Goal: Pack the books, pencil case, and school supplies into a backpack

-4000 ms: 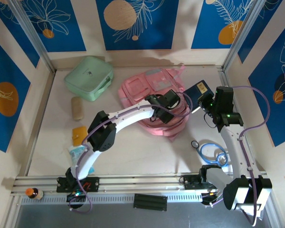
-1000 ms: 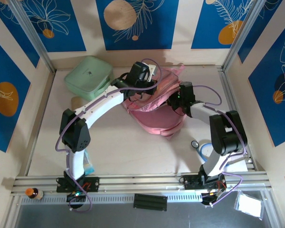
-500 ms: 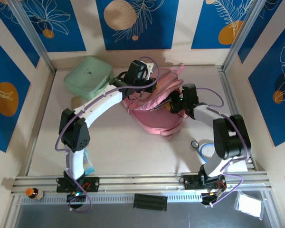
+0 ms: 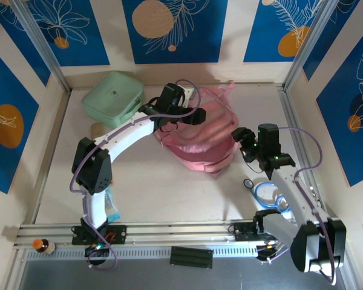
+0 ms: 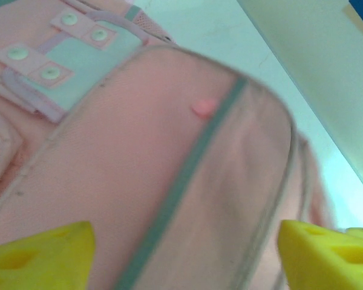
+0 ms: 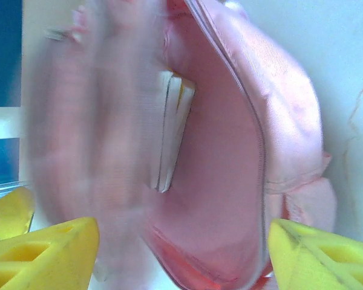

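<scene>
Jaws of both grippers stand wide apart with nothing between them: the left gripper (image 4: 192, 116) hovers over the far part of the large soft pink fabric backpack (image 4: 199, 145), its yellow fingers (image 5: 42, 257) spread above pink cloth and a grey-green zip line. The right gripper (image 4: 237, 134) sits just beside the bag's right edge, facing the gaping main compartment. Inside that opening, thin pale edges of books (image 6: 172, 121) stand against the pink lining, their covers lost in blur, and the backpack lies mid-way across the pale table (image 4: 169, 193), near the mint-green square zip case (image 4: 112, 96) at the far left.
</scene>
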You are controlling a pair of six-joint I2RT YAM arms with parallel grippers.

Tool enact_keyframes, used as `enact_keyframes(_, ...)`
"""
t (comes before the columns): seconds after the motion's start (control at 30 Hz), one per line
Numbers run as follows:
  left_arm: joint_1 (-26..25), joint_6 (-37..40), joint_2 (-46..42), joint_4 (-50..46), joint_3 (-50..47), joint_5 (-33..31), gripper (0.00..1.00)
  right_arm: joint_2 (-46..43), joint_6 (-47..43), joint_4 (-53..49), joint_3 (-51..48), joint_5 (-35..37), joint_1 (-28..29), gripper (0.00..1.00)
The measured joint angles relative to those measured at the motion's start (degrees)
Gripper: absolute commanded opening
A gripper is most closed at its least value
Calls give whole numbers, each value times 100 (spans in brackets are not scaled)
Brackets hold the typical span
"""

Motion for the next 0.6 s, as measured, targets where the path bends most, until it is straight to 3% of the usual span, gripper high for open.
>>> enact_keyframes(0.3, 719, -413, -807, 313, -1853, -116, 83, -66, -708, -612, 122, 337, 114, 77)
enact_keyframes(0.6, 1467, -1333, -883, 332, -2643, -831, 63, 271, -745, -726, 116, 382, 651, 77)
